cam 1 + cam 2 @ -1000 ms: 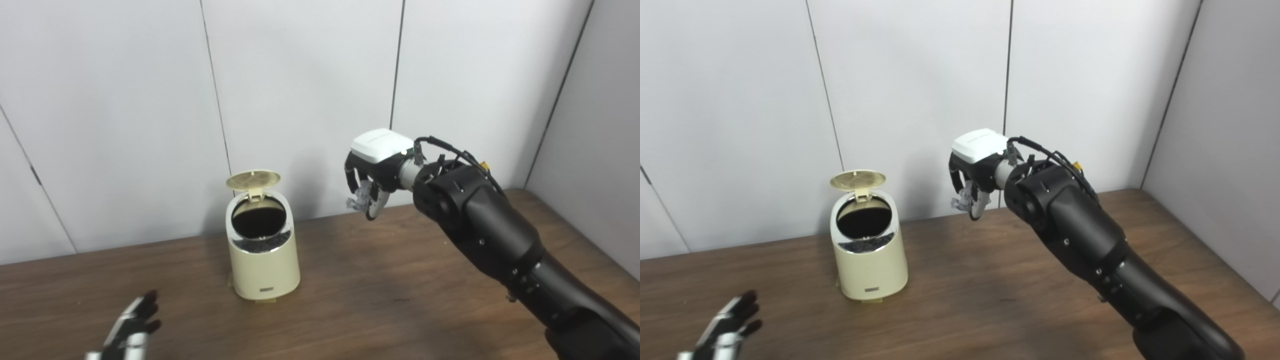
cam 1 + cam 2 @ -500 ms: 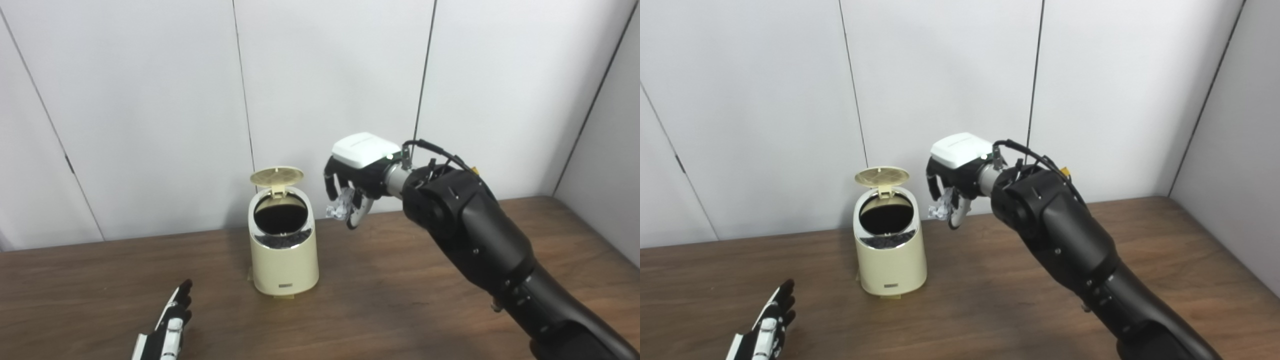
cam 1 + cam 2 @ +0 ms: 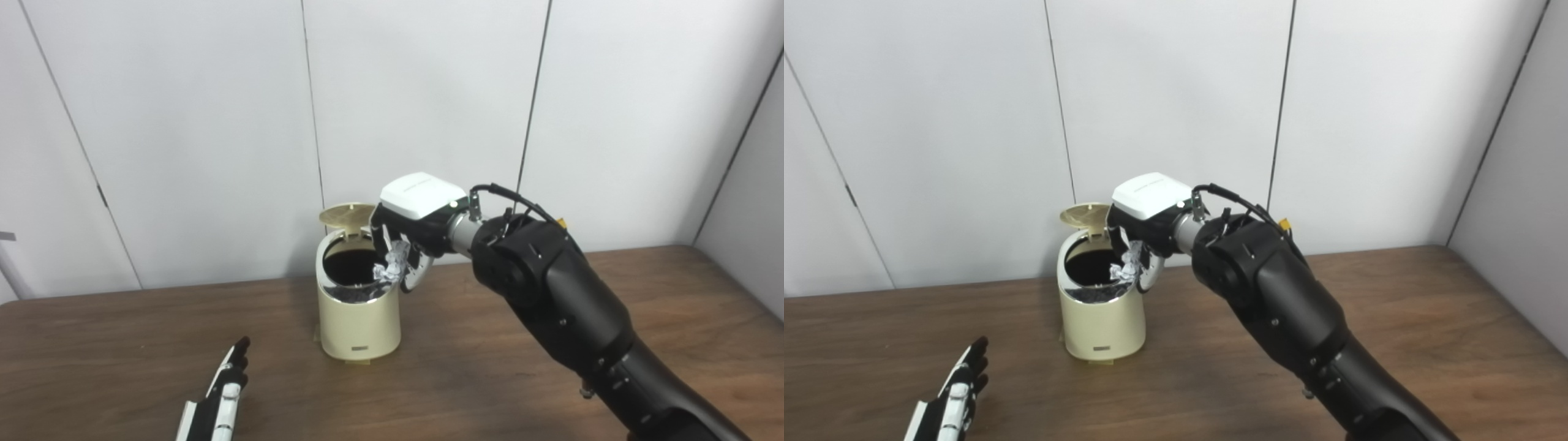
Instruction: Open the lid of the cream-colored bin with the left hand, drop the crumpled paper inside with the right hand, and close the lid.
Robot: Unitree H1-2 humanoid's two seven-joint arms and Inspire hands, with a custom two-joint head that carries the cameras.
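The cream-colored bin (image 3: 358,324) stands on the brown table with its round lid (image 3: 346,214) tipped up at the back, so the dark inside shows. My right hand (image 3: 407,236) hovers over the bin's right rim, shut on the crumpled paper (image 3: 391,264), which hangs over the edge of the opening. My left hand (image 3: 217,404) lies low at the front left of the table, fingers stretched out flat and apart, holding nothing, well away from the bin.
The wooden table (image 3: 490,367) runs up to white wall panels (image 3: 184,122) close behind the bin. My right arm (image 3: 563,312) crosses the table's right half. The table's right edge meets a side wall (image 3: 1519,184).
My right hand has carried the paper leftward from beside the bin to above its right rim. The camera has shifted, so the whole scene sits further right. My left hand shows more.
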